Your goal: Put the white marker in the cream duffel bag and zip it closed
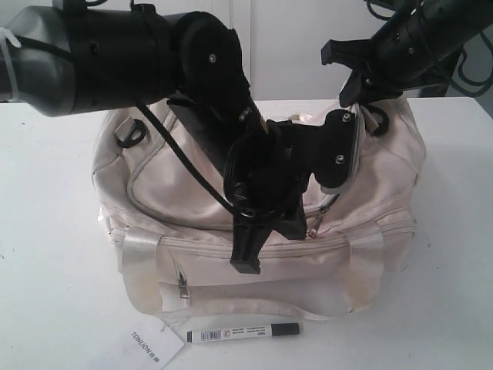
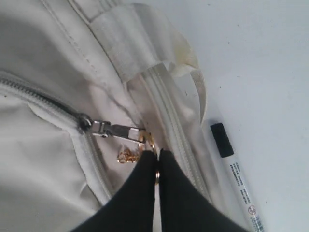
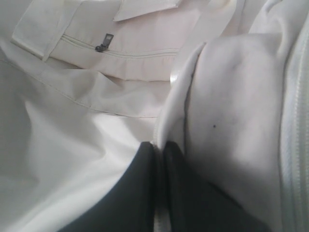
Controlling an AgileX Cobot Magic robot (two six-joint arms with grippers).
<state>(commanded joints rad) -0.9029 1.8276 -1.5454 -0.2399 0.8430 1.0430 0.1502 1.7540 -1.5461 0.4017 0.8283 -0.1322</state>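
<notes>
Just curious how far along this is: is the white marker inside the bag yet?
Out. The white marker lies on the table in front of the cream duffel bag.

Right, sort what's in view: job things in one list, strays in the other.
For the job:
marker, lying on the table in front of the bag
bag
zip pull, pinched by the left gripper
right gripper, pinching a fold of the bag

Lying about:
tag, beside the marker
</notes>
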